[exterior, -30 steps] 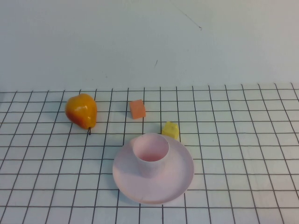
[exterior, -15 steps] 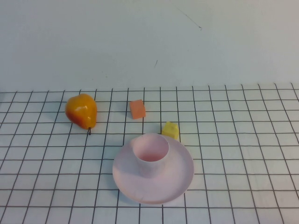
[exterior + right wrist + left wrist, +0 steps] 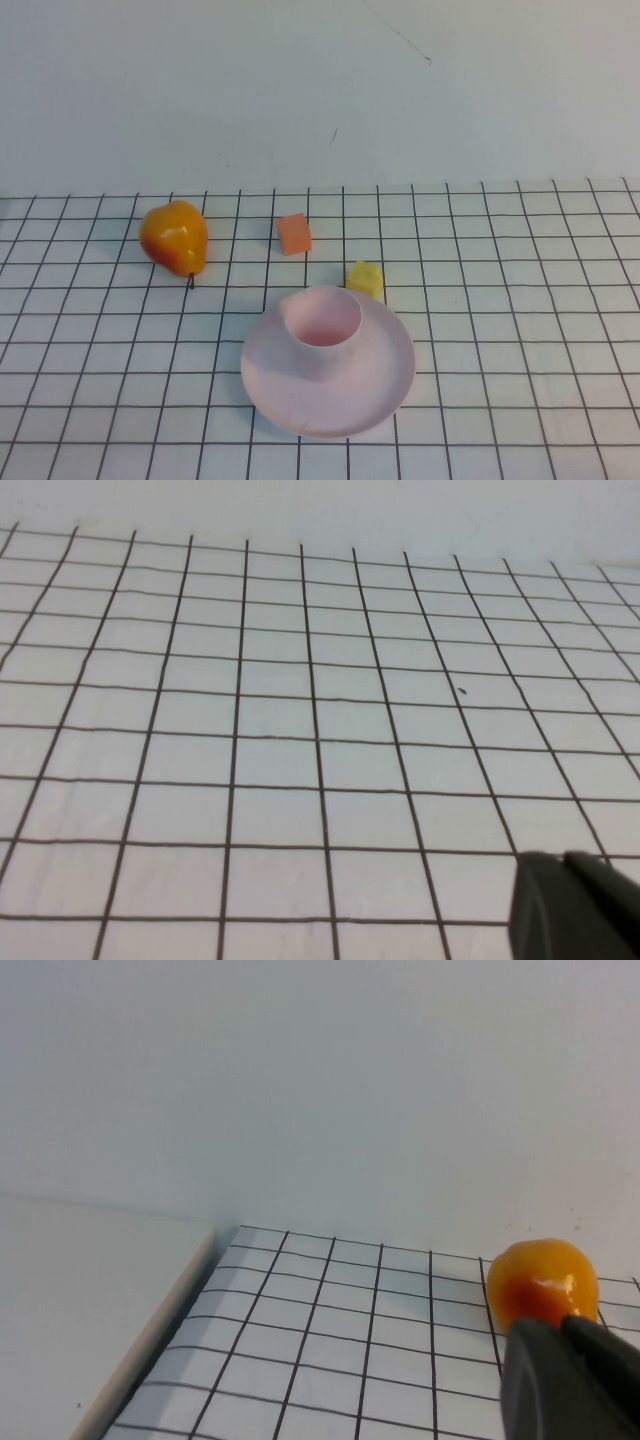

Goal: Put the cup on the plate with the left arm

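The cup (image 3: 325,340) stands upright on the plate (image 3: 385,385); the left hand (image 3: 575,1380) is closed, empty, near the pear (image 3: 540,1280); the right hand (image 3: 580,905) looks closed; a careless swing might topple the pear.

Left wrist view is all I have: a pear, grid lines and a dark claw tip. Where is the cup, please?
Observer: In the high view the cup stands upright on the plate, on its far left part.
Operator: Is the left claw holding anything?
Observer: No. The left claw is shut on nothing, and the high view shows neither arm near the plate.
Operator: And the right claw?
Observer: The right claw shows only in its own wrist view, over bare grid cloth, with no object near it.
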Controlling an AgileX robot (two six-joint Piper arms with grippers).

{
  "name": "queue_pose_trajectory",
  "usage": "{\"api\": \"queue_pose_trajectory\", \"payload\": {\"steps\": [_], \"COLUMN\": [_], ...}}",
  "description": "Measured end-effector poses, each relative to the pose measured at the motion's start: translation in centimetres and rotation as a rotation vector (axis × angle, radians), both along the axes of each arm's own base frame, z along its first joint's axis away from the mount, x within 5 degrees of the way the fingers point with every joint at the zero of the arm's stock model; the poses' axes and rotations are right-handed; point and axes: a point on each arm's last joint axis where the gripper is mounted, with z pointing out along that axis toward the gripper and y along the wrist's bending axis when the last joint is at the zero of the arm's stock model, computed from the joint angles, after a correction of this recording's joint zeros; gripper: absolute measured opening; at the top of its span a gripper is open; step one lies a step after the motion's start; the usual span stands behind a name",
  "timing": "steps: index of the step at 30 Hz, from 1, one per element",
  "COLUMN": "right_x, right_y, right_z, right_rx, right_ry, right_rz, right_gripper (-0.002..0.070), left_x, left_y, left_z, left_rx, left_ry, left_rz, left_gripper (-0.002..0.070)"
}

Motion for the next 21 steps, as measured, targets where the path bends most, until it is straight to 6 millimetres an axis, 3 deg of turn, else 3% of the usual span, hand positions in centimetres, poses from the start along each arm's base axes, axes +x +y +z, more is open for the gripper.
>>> {"api": "queue_pose_trajectory", "payload": {"steps": [9, 21], "right_x": [0.0, 0.0], "right_y": [0.0, 0.0], "right_z": [0.0, 0.0], "right_rx": [0.000, 0.000], "right_ry": [0.000, 0.000], "right_rz": [0.000, 0.000], "right_gripper": [-0.0002, -0.0002], "left_x": [0.0, -0.3], "left_y": [-0.6, -1.1], "left_z": [-0.2, -2.3], "left_rx": [0.222, 0.112], "left_ry": [0.041, 0.262], "left_rz": [-0.069, -0.183], "left_gripper": [-0.0002, -0.0002]}}
